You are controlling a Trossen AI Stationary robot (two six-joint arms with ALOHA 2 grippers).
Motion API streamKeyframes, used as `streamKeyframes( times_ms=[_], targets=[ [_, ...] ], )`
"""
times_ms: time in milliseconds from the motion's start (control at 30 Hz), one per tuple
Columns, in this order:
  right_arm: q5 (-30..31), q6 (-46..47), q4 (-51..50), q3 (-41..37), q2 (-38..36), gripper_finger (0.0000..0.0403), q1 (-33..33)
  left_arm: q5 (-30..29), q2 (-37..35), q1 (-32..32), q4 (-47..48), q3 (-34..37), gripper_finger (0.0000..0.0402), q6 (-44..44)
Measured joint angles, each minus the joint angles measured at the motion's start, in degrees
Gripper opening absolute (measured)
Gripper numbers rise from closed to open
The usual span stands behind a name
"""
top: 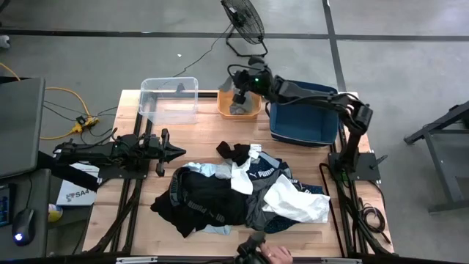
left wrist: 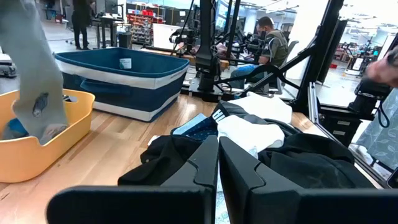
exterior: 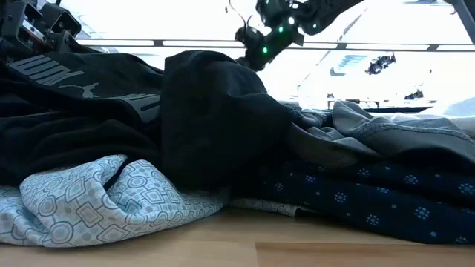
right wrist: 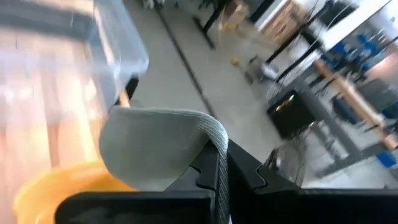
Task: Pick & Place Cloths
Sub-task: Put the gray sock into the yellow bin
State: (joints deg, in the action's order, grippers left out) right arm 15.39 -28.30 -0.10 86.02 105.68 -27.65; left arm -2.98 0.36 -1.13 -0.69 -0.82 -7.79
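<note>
meanwhile the right gripper (top: pixel 241 93) is hanging over the orange bin (top: pixel 249 111) at the table's far edge, its fingers pinched tight on a grey cloth (right wrist: pixel 155 149) that is dangling down into the bin, seen also in the left wrist view (left wrist: pixel 34 93). the left gripper (top: pixel 178 152) is hovering at the left of the table with its fingers pressed together and gripping nothing, pointing toward the pile of cloths (top: pixel 242 191). that pile is lying mid-table near the front edge: black, white, grey, dotted navy and patterned light blue pieces heaped together. the clear bin (top: pixel 169 99) is sitting left of the orange one and the dark blue bin (top: pixel 302 121) right of it.
</note>
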Motion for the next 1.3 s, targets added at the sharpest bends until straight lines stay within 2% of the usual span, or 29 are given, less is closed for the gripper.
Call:
streamKeyframes(
  times_ms=[133, 267, 433, 700, 967, 1300],
  targets=[
    [0.4, 5.8, -3.9, 0.0, 1.7, 0.0003, -0.6, 0.0, 0.0, 0.0, 0.0, 0.0, 0.0012, 0.0],
    [1.1, 18.8, -9.4, 0.0, 1.7, 0.0004, -0.6, 0.0, 0.0, 0.0, 0.0, 0.0, 0.0012, 0.0],
    [-3.5, 34.0, -13.1, 0.0, 1.7, 0.0004, -0.7, 0.0, 0.0, 0.0, 0.0, 0.0, 0.0012, 0.0],
    [-6.4, 49.0, -12.7, 0.1, 4.8, 0.0004, -1.4, 0.0, 0.0, 0.0, 0.0, 0.0, 0.0012, 0.0],
    [-8.4, 56.7, -11.6, 0.0, 9.7, 0.0004, -2.8, -0.1, 0.0, 0.0, 0.0, 0.0, 0.0012, 0.0],
    [-8.8, 56.1, -10.8, 0.0, 10.8, 0.0011, -2.4, 0.0, 0.0, 0.0, 0.0, 0.0, 0.0012, 0.0]
  ],
)
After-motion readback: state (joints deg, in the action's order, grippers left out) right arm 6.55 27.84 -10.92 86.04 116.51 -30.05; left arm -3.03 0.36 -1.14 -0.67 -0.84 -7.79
